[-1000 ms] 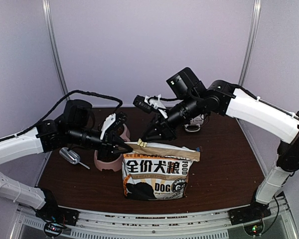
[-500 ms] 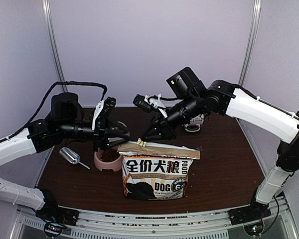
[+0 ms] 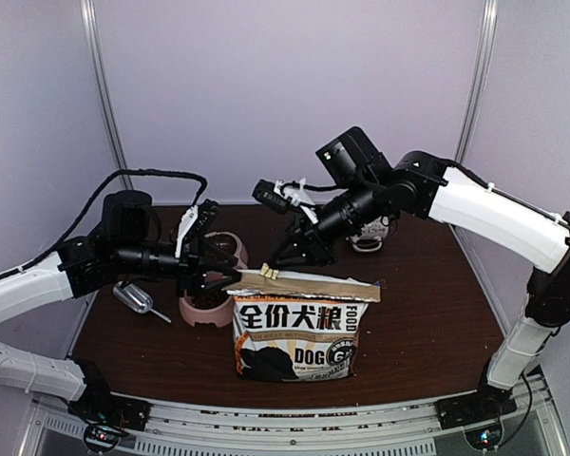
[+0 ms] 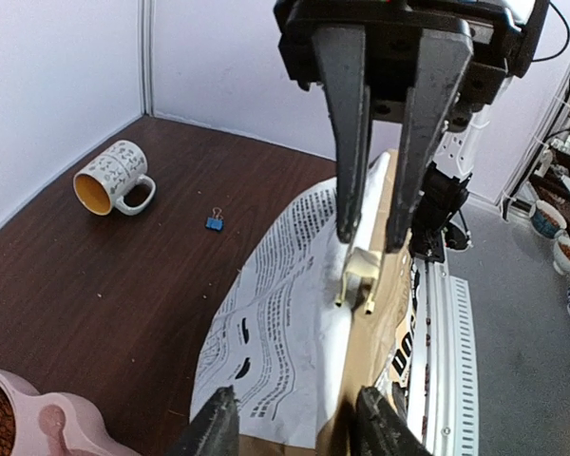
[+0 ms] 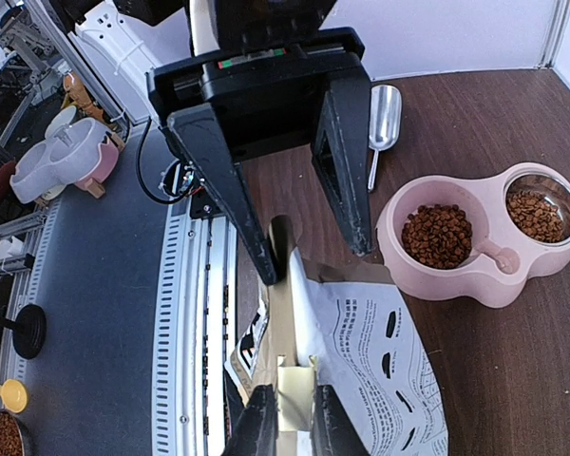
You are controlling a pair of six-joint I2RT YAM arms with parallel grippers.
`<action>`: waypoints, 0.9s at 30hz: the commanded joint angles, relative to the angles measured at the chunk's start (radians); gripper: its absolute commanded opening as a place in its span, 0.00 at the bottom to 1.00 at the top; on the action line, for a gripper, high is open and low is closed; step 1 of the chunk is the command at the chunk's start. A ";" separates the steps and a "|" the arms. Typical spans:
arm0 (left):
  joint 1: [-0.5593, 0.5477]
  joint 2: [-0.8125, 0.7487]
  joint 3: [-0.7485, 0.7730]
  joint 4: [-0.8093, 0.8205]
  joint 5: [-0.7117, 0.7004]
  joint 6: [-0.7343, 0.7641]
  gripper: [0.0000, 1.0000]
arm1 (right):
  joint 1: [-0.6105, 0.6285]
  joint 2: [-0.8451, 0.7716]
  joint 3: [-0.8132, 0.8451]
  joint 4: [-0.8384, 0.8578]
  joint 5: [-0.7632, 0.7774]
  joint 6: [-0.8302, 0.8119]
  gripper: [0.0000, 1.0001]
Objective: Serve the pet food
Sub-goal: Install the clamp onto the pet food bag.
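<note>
Dark brown table [image 3: 427, 313] inside white booth walls, with pet food [image 5: 437, 236] heaped in both cups of the pink double bowl [image 5: 456, 282], just left of the dog-food bag [image 3: 297, 337]. Left tool [image 5: 313, 258] spread wide astride the bag's folded top, beside that food; right tool [image 4: 372, 237] pinched on a beige binder clip [image 4: 361, 271] there, farther from the bowl.

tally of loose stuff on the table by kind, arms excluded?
dog-food bag: 1
pink double bowl: 1
silver scoop: 1
mug: 1
binder clips: 2 (blue clip on the table, beige clip on the bag's top edge)
Total: 6
The kibble in both bowl wells is not counted.
</note>
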 commanded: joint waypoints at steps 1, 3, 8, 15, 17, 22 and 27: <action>0.012 -0.019 -0.032 0.055 0.041 -0.036 0.41 | -0.003 0.010 0.032 -0.009 -0.002 0.006 0.00; 0.012 -0.019 -0.036 0.060 0.054 -0.037 0.36 | -0.004 0.016 0.042 -0.005 -0.005 0.008 0.00; 0.012 -0.012 -0.035 0.071 0.085 -0.038 0.22 | 0.001 0.047 0.086 -0.013 -0.013 0.008 0.00; 0.011 -0.001 -0.025 0.072 0.122 -0.024 0.00 | 0.013 0.104 0.146 -0.028 -0.017 -0.001 0.00; 0.012 -0.002 -0.026 0.075 0.124 -0.022 0.00 | 0.015 0.115 0.163 -0.031 -0.031 -0.001 0.00; 0.012 -0.003 -0.026 0.075 0.117 -0.020 0.00 | 0.019 0.126 0.174 -0.025 -0.061 0.002 0.00; 0.012 -0.006 -0.024 0.080 0.118 -0.017 0.00 | 0.026 0.156 0.198 -0.040 -0.072 -0.006 0.00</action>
